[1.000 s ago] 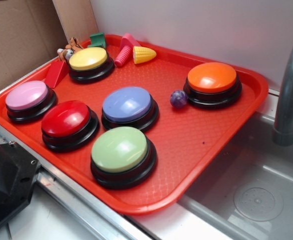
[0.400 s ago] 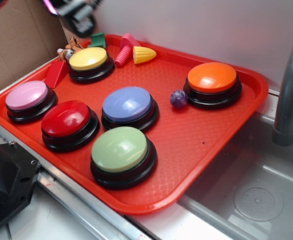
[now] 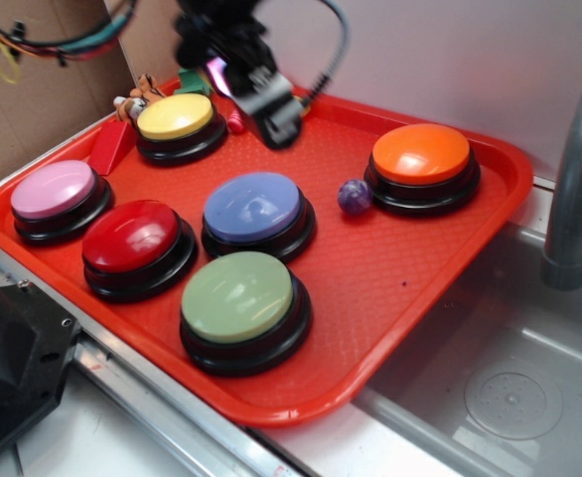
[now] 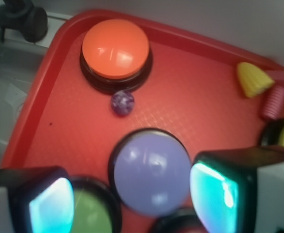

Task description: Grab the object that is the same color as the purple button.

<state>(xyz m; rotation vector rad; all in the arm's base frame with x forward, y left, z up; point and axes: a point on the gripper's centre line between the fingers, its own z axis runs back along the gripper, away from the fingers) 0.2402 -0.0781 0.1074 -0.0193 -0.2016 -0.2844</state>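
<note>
The small glossy purple ball point(image 3: 355, 196) lies on the red tray point(image 3: 400, 288), touching or nearly touching the left side of the orange button point(image 3: 420, 154). In the wrist view the ball point(image 4: 122, 103) sits just below that orange button point(image 4: 115, 47). The purple button point(image 3: 252, 208), periwinkle on a black base, stands mid-tray, left of the ball. My gripper point(image 3: 261, 99) hangs above the back of the tray, up-left of the ball and well apart from it. It is open with nothing between its fingers, and in the wrist view the gripper point(image 4: 132, 199) frames the purple button point(image 4: 150, 172).
Green point(image 3: 237, 296), red point(image 3: 130, 236), pink point(image 3: 53, 189) and yellow point(image 3: 175, 116) buttons fill the tray's left half. A yellow corn toy point(image 4: 253, 80) and pink ridged cone point(image 4: 274, 104) lie at the back. A grey faucet point(image 3: 574, 199) and sink point(image 3: 509, 388) stand to the right.
My gripper came in from the upper left and moved right and down over the back of the tray, now covering the corn and cone toys. The ball and buttons have not moved.
</note>
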